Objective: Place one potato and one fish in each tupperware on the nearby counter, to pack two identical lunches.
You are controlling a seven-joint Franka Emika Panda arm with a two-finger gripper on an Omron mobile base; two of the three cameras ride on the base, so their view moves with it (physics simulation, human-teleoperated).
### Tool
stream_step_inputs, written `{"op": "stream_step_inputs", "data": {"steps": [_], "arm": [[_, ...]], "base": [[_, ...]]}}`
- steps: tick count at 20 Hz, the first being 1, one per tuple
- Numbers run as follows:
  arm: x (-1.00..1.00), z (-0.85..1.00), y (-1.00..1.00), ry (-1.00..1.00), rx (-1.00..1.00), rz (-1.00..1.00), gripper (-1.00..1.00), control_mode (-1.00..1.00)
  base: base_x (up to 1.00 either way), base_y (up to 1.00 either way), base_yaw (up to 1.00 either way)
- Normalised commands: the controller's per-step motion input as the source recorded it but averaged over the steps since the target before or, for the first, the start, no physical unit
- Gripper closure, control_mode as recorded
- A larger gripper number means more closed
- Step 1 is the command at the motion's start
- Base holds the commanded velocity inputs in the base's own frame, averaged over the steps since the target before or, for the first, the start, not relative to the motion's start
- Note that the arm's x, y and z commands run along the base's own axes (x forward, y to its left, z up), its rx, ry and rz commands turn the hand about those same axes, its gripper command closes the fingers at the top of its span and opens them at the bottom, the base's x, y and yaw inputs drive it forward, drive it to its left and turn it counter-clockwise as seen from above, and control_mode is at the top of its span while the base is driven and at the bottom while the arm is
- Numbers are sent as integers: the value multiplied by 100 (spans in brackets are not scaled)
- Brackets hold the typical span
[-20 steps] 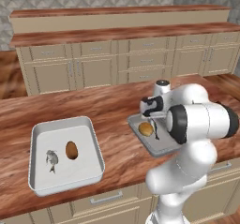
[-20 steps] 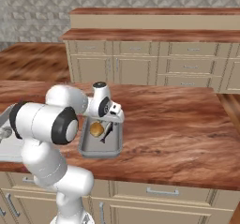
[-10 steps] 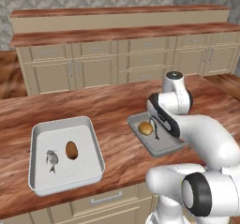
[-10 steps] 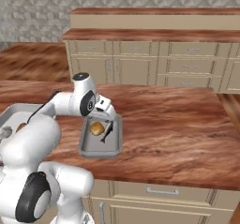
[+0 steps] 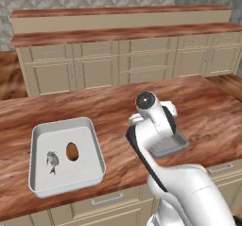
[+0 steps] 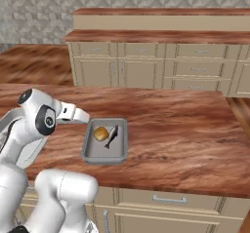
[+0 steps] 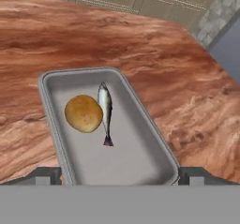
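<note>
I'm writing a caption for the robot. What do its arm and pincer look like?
The arm is glossy white, made of rounded, bulbous segments with dark grey round joint caps and dark seams between links. The pincer has two small dark grey finger tips. No cables show.

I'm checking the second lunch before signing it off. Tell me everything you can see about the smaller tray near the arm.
The smaller tray is a shallow grey rectangle with rounded corners and a raised rim, plastic-looking. It sits flat on the reddish-brown counter, near the front edge. Inside, a round orange-brown potato lies beside a slim grey fish, the two close together or touching, toward one end. The open gripper hovers above, touching nothing.
</note>
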Motion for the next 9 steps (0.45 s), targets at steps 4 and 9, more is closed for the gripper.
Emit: {"op": "stream_step_inputs", "data": {"steps": [4, 9], "arm": [[-16, 16, 59, -8, -24, 1, -100, -100], [0, 0, 0, 0, 0, 0, -100, -100]], "base": [[0, 0, 0], [0, 0, 0]]}}
